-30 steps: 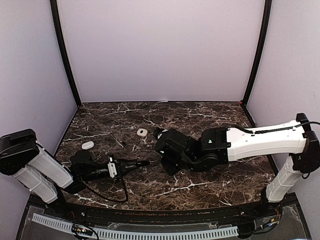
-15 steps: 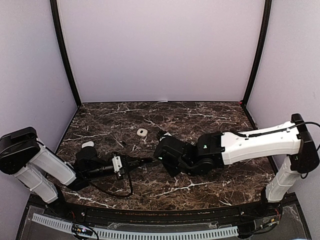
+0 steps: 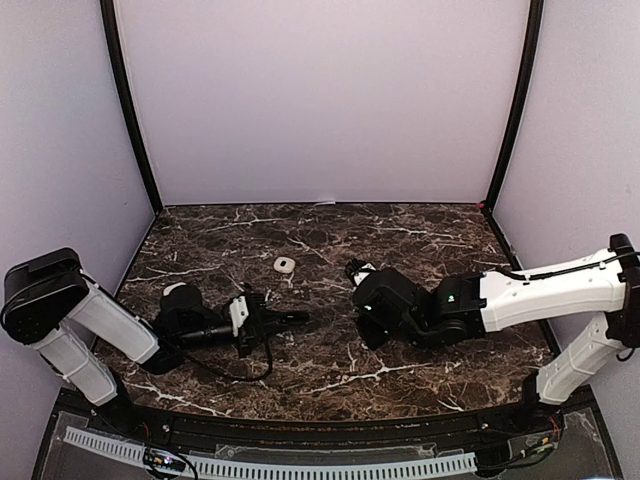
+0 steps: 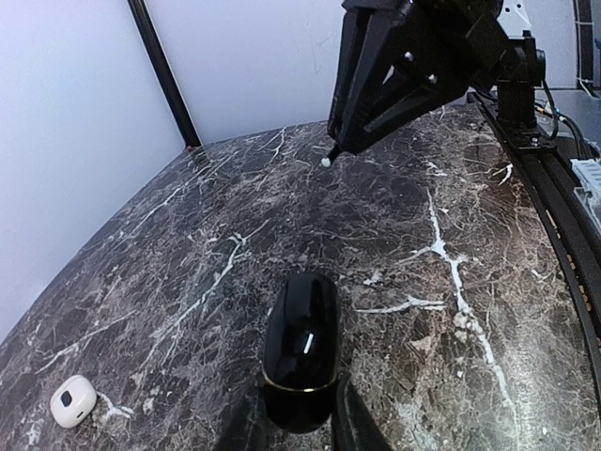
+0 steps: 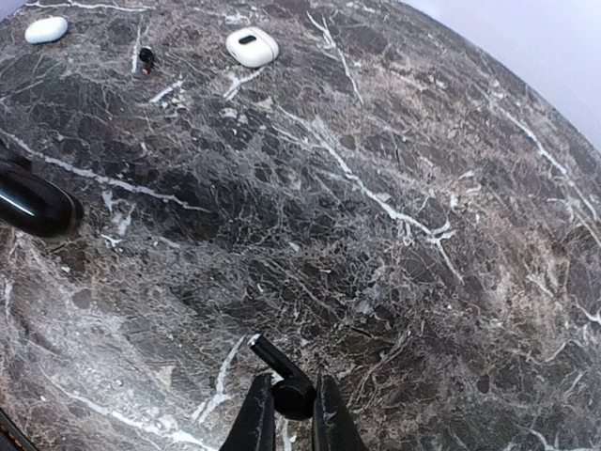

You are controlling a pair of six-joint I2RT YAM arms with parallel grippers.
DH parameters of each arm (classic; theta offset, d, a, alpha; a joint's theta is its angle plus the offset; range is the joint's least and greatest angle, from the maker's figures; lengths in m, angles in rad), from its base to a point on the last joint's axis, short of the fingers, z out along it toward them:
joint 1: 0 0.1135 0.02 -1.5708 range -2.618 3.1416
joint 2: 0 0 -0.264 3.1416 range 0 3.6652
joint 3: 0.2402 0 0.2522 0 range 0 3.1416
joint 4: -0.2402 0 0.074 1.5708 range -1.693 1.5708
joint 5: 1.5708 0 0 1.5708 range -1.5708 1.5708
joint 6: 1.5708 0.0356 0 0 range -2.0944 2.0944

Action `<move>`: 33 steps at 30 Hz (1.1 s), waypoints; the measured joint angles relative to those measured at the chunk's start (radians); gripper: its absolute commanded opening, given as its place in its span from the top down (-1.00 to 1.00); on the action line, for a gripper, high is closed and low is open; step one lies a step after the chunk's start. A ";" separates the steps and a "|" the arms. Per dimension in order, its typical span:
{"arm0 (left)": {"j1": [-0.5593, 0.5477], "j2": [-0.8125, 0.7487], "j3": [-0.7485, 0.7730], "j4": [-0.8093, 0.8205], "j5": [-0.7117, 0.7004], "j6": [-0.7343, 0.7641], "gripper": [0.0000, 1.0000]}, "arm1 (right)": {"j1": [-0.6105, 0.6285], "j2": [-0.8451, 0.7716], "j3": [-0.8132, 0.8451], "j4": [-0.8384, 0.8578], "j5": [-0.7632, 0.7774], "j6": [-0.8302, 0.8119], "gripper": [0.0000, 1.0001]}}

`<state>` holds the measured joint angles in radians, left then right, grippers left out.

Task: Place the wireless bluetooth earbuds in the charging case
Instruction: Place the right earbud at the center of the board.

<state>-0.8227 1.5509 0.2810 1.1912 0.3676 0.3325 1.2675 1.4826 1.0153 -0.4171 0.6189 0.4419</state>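
Earbud [image 5: 268,358] sits pinched at the tip of the right gripper [image 5: 289,398], low over the table [image 3: 420,240], well apart from the case [image 4: 300,331] clamped in the left gripper [image 4: 300,419]. Risk: so slight a pinch may let it twist or drop, and no open socket shows on the case. Left arm [image 3: 110,325] lies low, reaching right; right arm [image 3: 540,290] stretches left, wrist pitched down.

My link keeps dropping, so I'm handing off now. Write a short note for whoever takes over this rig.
Left claw: shut on a glossy black oval case, which looks closed.
Right claw: shut on a small dark earbud with a short stem.
On the table: a white case with a dark slot, a white oval piece at the left, a small black bit between them.
Done: no earbud is seen seated in either case.
To do: seat the held earbud, then any others.
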 measured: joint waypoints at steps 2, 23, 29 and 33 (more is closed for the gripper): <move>0.023 0.006 0.000 0.001 0.026 -0.031 1.00 | -0.040 -0.001 -0.045 0.040 -0.063 0.000 1.00; 0.103 0.058 0.000 0.097 0.212 -0.183 1.00 | -0.139 0.179 -0.153 0.186 -0.422 0.058 0.14; 0.106 0.072 0.000 0.111 0.263 -0.190 1.00 | -0.140 0.124 -0.156 0.173 -0.425 0.008 0.04; 0.107 0.081 0.000 0.121 0.309 -0.202 1.00 | -0.140 0.064 -0.154 0.170 -0.440 -0.066 0.00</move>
<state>-0.7158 1.6318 0.2810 1.3121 0.6762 0.1303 1.1271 1.5463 0.8616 -0.2474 0.1791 0.3756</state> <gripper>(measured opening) 0.209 0.486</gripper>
